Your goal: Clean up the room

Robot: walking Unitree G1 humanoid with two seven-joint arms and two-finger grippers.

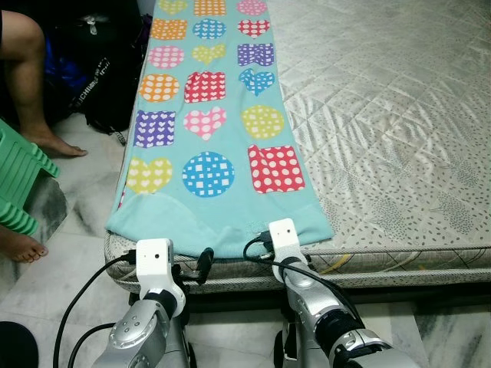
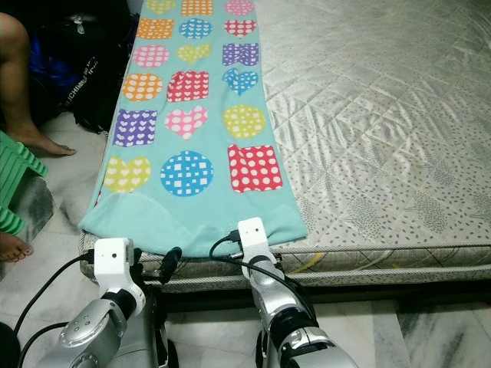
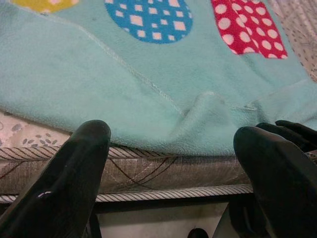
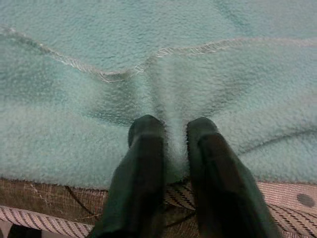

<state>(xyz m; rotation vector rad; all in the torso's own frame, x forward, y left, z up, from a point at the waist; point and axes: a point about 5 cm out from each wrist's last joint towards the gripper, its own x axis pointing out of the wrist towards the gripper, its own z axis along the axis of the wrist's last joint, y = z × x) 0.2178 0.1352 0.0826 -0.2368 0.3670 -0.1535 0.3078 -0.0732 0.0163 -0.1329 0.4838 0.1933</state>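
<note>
While the right tool (image 4: 168,129) pinches the turquoise fleece blanket's (image 1: 215,115) hem, the left tool (image 3: 173,148) gapes; the blanket is already folded lengthwise.

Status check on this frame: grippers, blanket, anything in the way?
Right gripper shut on blanket hem at the mattress edge. Left gripper open, just short of the hem. Blanket folded lengthwise. Person's feet and green stool on the left.

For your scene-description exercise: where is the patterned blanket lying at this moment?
The teal patterned blanket lies lengthwise along the left side of the bare mattress, its near hem at the mattress edge, pinched there by the right claw.
</note>
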